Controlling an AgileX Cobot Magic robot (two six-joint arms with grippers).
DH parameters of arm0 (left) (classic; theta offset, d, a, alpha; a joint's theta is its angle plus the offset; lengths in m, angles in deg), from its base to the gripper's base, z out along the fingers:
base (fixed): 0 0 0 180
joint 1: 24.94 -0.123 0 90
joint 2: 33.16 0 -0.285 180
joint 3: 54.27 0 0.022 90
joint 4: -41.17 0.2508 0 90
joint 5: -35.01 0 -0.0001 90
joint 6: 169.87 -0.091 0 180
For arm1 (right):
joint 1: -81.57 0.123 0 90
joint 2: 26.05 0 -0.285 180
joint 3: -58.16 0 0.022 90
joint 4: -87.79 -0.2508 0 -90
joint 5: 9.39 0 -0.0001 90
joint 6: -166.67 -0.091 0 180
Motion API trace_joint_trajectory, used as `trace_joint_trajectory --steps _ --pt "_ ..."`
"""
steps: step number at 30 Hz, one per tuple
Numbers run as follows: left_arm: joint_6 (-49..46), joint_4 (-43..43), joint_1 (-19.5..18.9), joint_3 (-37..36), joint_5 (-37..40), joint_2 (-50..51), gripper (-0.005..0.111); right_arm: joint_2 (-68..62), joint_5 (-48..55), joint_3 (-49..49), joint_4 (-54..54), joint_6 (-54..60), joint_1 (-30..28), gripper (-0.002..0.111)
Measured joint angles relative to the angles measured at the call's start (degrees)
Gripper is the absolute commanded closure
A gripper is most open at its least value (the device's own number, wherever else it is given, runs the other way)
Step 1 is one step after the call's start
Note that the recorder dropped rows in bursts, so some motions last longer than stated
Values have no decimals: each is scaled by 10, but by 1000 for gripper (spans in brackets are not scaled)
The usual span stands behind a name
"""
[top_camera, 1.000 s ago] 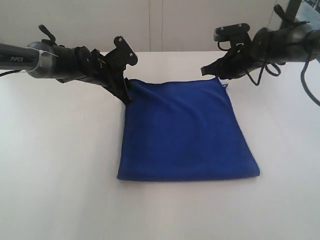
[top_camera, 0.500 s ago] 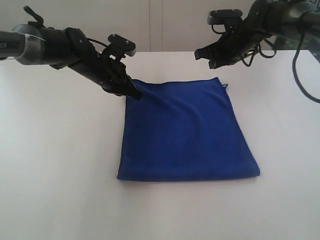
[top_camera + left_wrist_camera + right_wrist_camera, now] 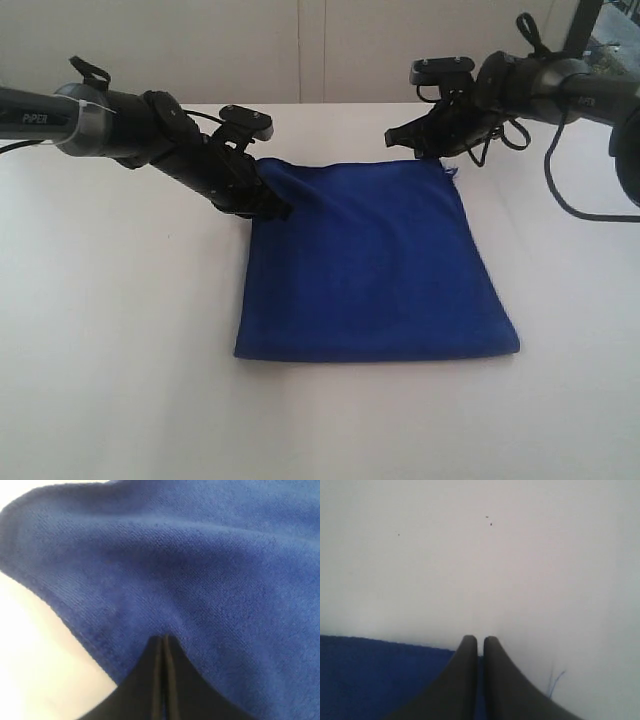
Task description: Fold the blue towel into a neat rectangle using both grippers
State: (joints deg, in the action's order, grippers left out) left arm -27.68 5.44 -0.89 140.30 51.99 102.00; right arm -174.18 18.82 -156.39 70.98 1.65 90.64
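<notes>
The blue towel lies nearly flat on the white table, roughly square. My left gripper is at its far left corner, where the cloth bunches up around the fingertips. In the left wrist view the left gripper has its jaws pressed together, pinching the blue towel. My right gripper sits at the far right corner. In the right wrist view the right gripper is shut on the hem of the blue towel, with blue showing between the fingers. A loose thread trails beside it.
A pale wall rises behind the table's far edge. Black cables hang from the right arm at the far right. White tabletop surrounds the towel on every side.
The left gripper slid down and right into the far left corner and shut, bunching the cloth. The right gripper rose, then came back down to the far right corner and shut.
</notes>
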Motion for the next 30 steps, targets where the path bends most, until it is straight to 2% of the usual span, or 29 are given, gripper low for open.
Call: trace_joint_trajectory --steps 11,24,30 --pt "-8 2 0 0 4 1 107 -11 -10 -1 81 0 -6 103" --pt "-8 6 0 0 4 1 107 -11 -25 -4 89 0 -26 103" --pt "-8 9 0 0 5 1 107 14 -7 -6 47 0 -24 103"
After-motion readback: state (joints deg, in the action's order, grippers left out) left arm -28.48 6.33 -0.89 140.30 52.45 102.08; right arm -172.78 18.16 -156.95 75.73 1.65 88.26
